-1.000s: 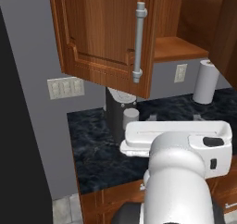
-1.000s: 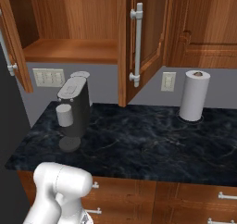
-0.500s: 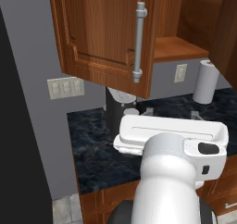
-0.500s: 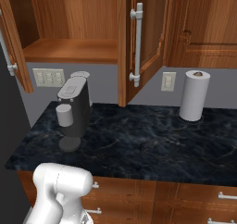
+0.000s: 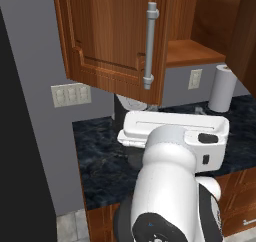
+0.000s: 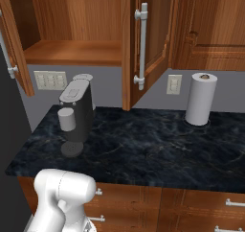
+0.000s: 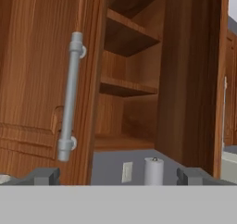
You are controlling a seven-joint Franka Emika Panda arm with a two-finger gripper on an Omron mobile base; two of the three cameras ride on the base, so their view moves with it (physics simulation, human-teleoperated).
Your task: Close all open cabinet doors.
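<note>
Facing pincer (image 7: 118, 176), seemingly near: open cabinet door (image 7: 41, 79).

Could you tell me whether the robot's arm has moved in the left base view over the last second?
Yes. The arm has risen against the fixed counter, hiding more of it.

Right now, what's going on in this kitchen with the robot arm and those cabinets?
The white robot arm is facing a reddish-brown wooden wall cabinet whose two doors stand open. The left door, with its long silver bar handle, hangs ajar just ahead of the open gripper, which holds nothing. The right door is swung out too. Neither is closed yet. A dark coffee machine and white paper towel roll sit on the black counter below.
</note>
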